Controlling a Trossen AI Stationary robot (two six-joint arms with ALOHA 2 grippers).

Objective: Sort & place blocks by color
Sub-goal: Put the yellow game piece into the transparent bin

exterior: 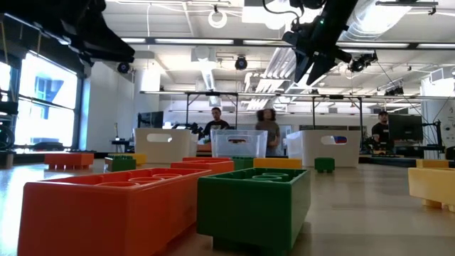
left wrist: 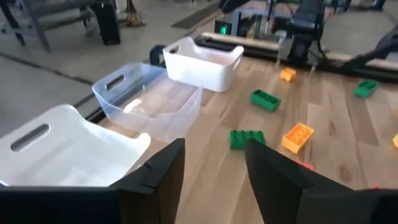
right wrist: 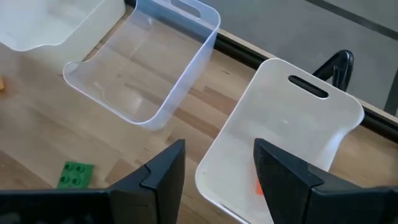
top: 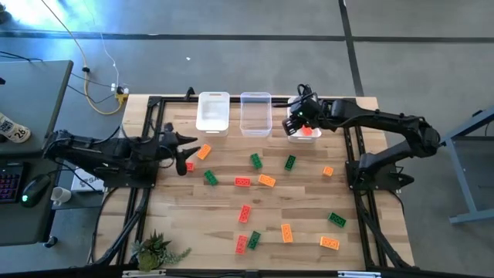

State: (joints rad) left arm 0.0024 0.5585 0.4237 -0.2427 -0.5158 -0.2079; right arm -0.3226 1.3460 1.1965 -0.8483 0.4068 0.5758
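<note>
Red block is lying in the right bin, w/ the right claw hanging open and empty just above; other blocks are being left scattered on the worktop. The left claw is being held parted, empty, near an orange block.

Bright ceiling strips light the hall evenly — a window glares at one side, nearest blocks loom soft, distant figures blur.
</note>
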